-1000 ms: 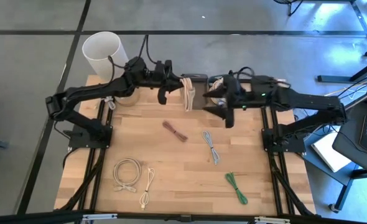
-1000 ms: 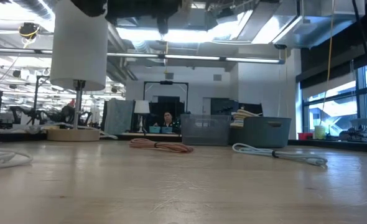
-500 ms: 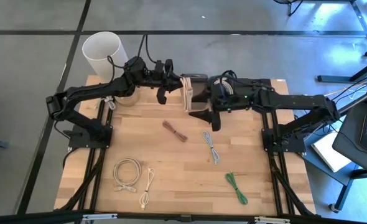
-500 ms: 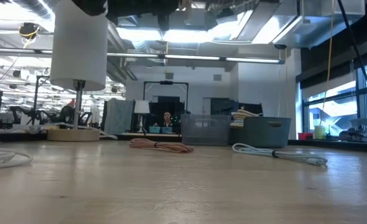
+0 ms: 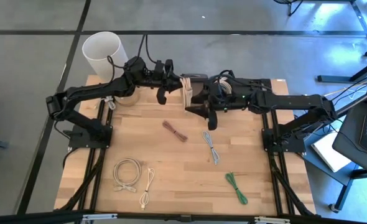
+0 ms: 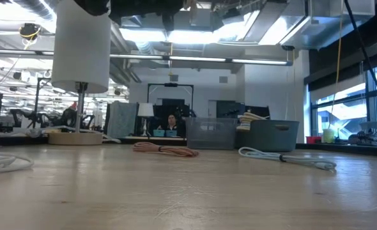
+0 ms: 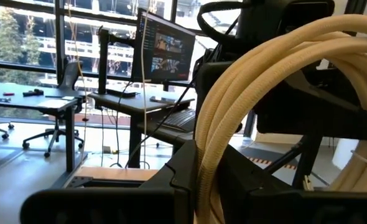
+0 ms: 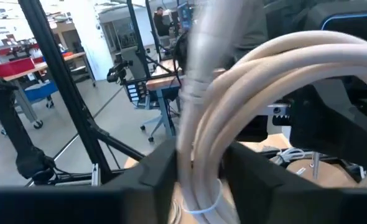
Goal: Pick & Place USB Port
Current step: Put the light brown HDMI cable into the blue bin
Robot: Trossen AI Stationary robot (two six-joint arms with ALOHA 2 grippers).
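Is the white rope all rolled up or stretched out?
Rolled up. The cream cable hangs in loops between the left gripper and right gripper.

Table (image 5: 171, 168): pale wood planks, black frame rails. Arms: black. Coiled cable (image 5: 186, 93) held above the table's far edge: cream. Cable (image 5: 175, 130) nearest below it: reddish-brown. Cable (image 5: 211, 147) right of that: pale grey. Cable (image 5: 236, 187) at the table's near right: green. Coil (image 5: 127, 172) at near left: off-white. Cylinder (image 5: 102, 53) at far left corner: white.
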